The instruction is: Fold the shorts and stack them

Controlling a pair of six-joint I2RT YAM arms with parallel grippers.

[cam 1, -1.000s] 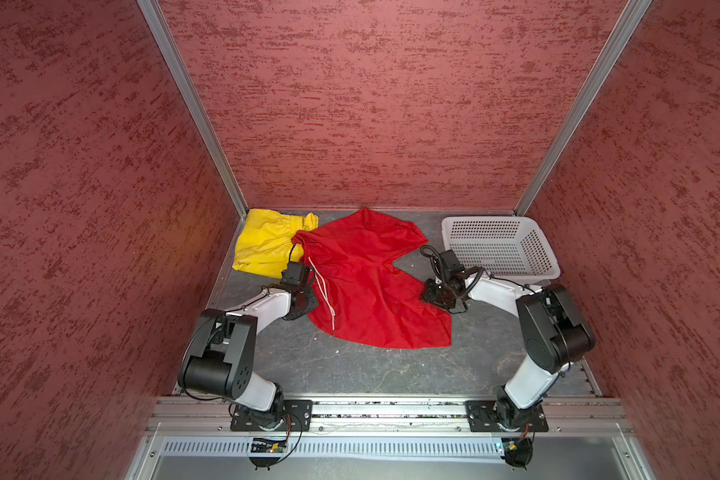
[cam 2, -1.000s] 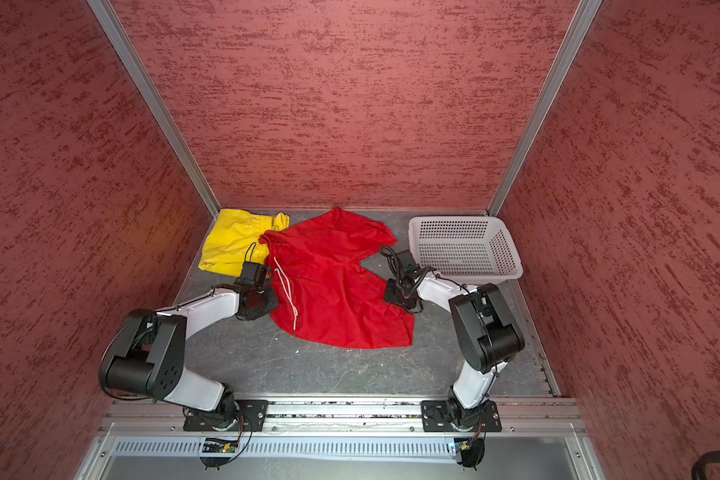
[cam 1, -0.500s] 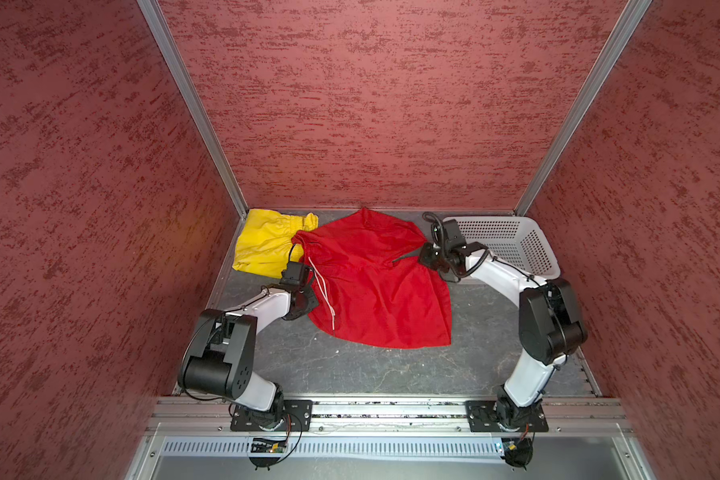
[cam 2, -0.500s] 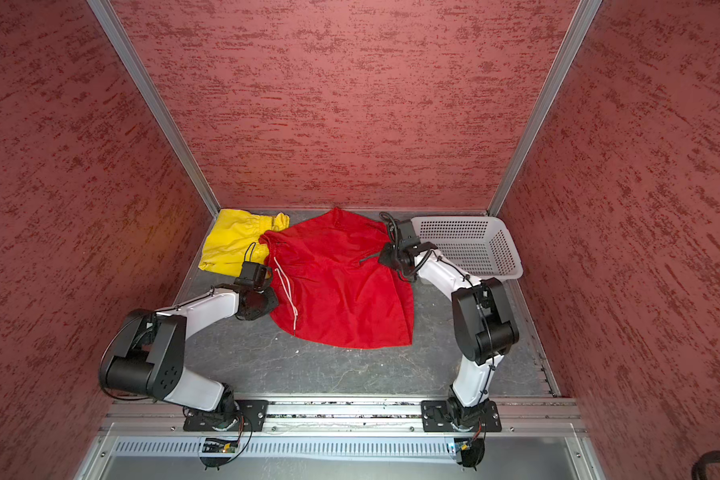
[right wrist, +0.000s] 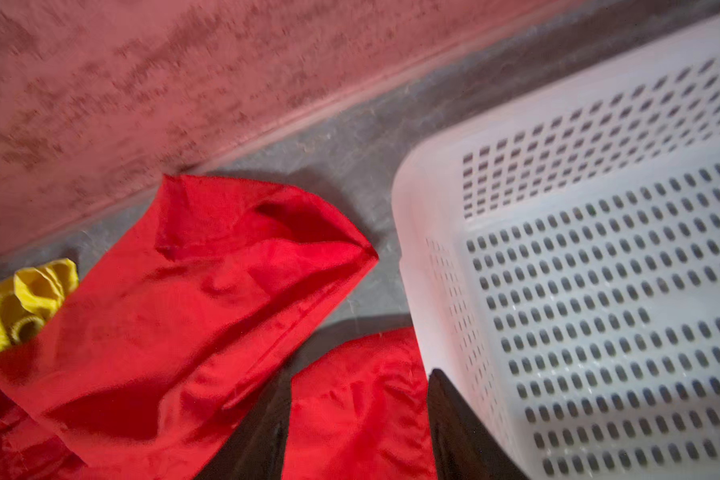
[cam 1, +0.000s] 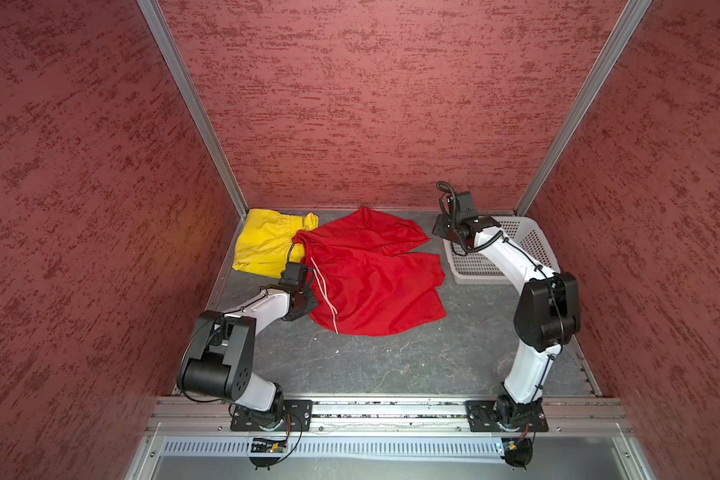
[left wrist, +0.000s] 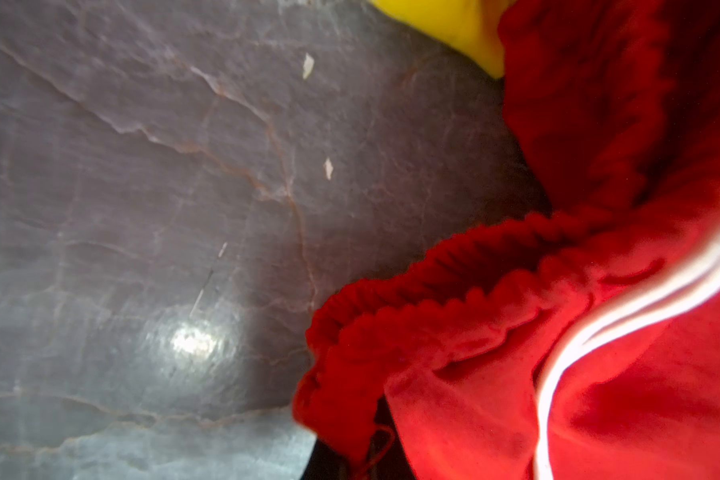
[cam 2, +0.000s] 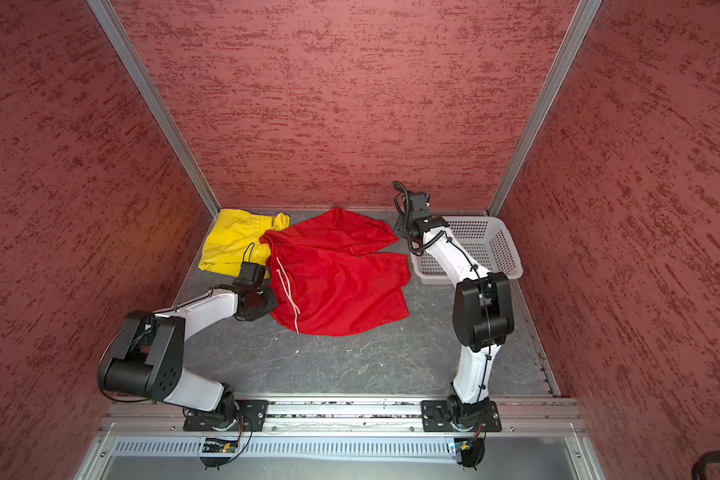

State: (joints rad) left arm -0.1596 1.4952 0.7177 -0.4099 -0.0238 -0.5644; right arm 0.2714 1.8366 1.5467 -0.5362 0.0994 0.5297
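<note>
The red shorts (cam 1: 371, 282) (cam 2: 337, 282) lie spread on the grey floor, waistband to the left, both legs pointing right, a white drawstring (cam 1: 325, 295) across them. Their back-left corner overlaps the yellow shorts (cam 1: 262, 245) (cam 2: 233, 241). My left gripper (cam 1: 308, 305) (left wrist: 350, 465) sits low at the waistband's near end, shut on the gathered red waistband (left wrist: 433, 291). My right gripper (cam 1: 440, 230) (right wrist: 358, 449) hangs raised between the far red leg (right wrist: 225, 270) and the basket, open, its dark fingers (right wrist: 258, 436) apart with nothing between them.
A white perforated basket (cam 1: 528, 237) (right wrist: 599, 270) stands at the back right, its far-left corner under my right arm. Red textured walls close in the back and both sides. Bare grey floor (cam 1: 391, 365) stretches in front of the shorts.
My right gripper took the red shorts' right edge, carried it toward the back, let go and rose beside the basket. The legs now lie close together. The left arm kept still.
</note>
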